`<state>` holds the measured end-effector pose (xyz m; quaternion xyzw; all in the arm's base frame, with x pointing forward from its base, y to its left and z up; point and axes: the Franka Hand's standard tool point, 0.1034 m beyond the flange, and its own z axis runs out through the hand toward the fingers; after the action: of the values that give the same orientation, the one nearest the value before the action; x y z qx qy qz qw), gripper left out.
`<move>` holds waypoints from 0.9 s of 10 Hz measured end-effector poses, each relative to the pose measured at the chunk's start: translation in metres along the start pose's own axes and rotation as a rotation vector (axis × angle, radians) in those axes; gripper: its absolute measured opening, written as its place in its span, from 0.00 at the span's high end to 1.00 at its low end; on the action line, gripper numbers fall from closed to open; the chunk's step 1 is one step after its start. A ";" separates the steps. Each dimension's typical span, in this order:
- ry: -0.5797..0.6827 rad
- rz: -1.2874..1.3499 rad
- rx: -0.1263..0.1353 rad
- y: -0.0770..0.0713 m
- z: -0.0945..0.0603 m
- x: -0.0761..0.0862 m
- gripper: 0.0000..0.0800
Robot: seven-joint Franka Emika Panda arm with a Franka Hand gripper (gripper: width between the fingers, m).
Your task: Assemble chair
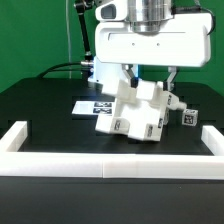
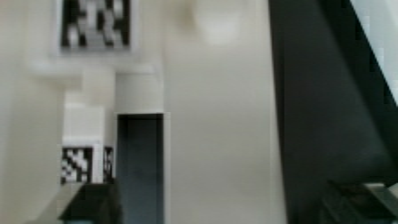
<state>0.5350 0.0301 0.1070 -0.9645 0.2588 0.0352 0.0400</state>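
exterior view | gripper (image 1: 151,79) open, jaws apart | chair (image 1: 140,110) just below, between them

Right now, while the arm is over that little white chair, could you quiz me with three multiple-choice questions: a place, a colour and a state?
1. Where is the chair?
A. hanging in mid-air
B. on the table, under the gripper
C. on the floor

2. The table top is:
A. black
B. red
C. yellow

3. The gripper's fingers are:
A. pressed together
B. out of sight
C. spread apart, either side of the chair's top

Answers: B, its base rests on the table below the arm; A, the surface looks black; C, the exterior view shows a wide gap between them.
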 end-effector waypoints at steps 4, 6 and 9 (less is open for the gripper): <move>0.000 0.000 0.000 0.000 0.000 0.000 0.19; 0.000 0.000 0.000 0.000 0.000 0.000 0.19; -0.007 -0.004 0.032 -0.004 -0.027 -0.012 0.19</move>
<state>0.5280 0.0367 0.1349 -0.9641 0.2570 0.0344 0.0566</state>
